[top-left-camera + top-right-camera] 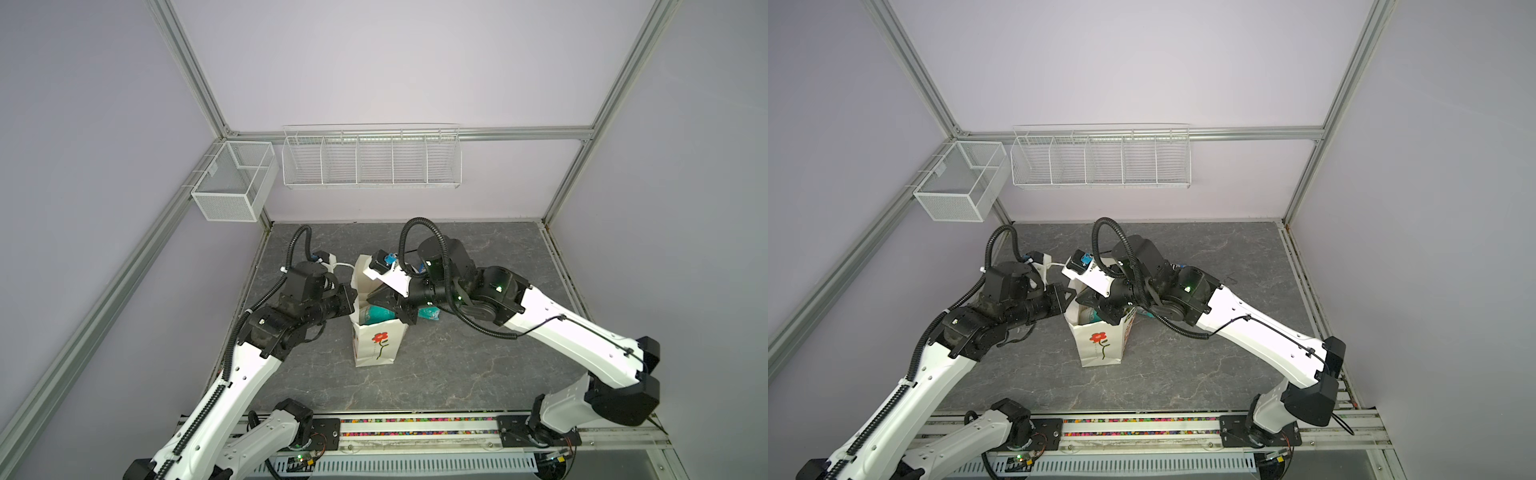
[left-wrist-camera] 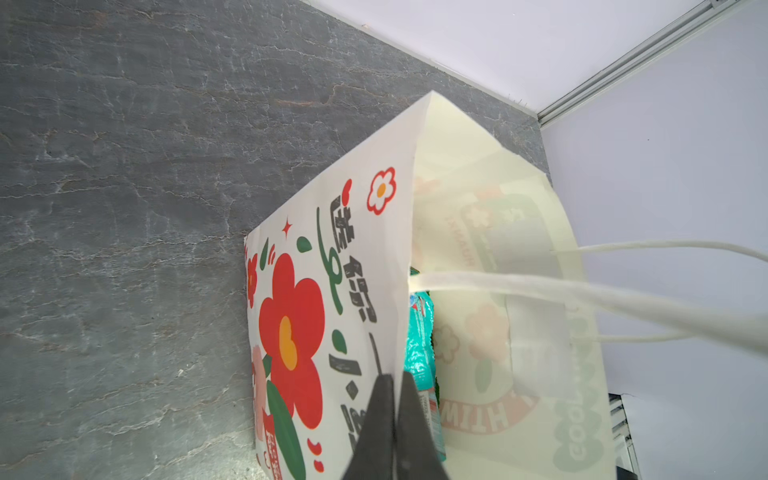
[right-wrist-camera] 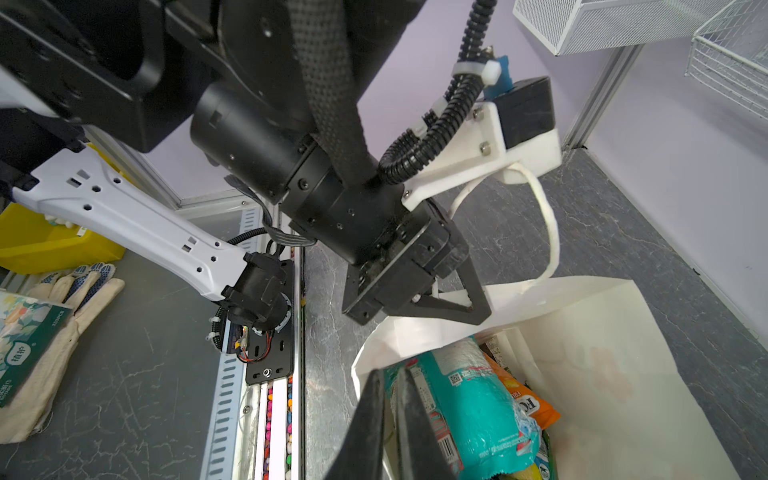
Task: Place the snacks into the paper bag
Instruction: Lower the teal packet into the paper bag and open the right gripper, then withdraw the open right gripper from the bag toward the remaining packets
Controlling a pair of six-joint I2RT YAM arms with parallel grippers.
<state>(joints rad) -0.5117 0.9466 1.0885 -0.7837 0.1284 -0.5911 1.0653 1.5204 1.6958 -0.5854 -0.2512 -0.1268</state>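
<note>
The white paper bag (image 1: 376, 345) (image 1: 1098, 345) with the red flower stands open in the middle of the table. My left gripper (image 2: 397, 376) (image 1: 353, 297) is shut on the bag's left rim (image 3: 415, 328), one finger outside and one inside. My right gripper (image 3: 388, 372) (image 1: 405, 318) reaches down into the mouth, its fingers nearly together on the edge of the teal bag (image 3: 478, 399) (image 2: 419, 332). An orange bag (image 3: 528, 403) and a yellow-green packet (image 3: 523, 471) lie inside beside it. Another teal packet (image 1: 430, 313) lies on the table right of the bag, mostly under my right arm.
A white wire rack (image 1: 372, 160) hangs on the back wall and a mesh basket (image 1: 232, 183) on the left wall. The bag's cord handles (image 2: 623, 299) hang across the left wrist view. Off the table, gloves (image 3: 62, 299) and a yellow bin (image 3: 50, 245) lie near the left arm's base.
</note>
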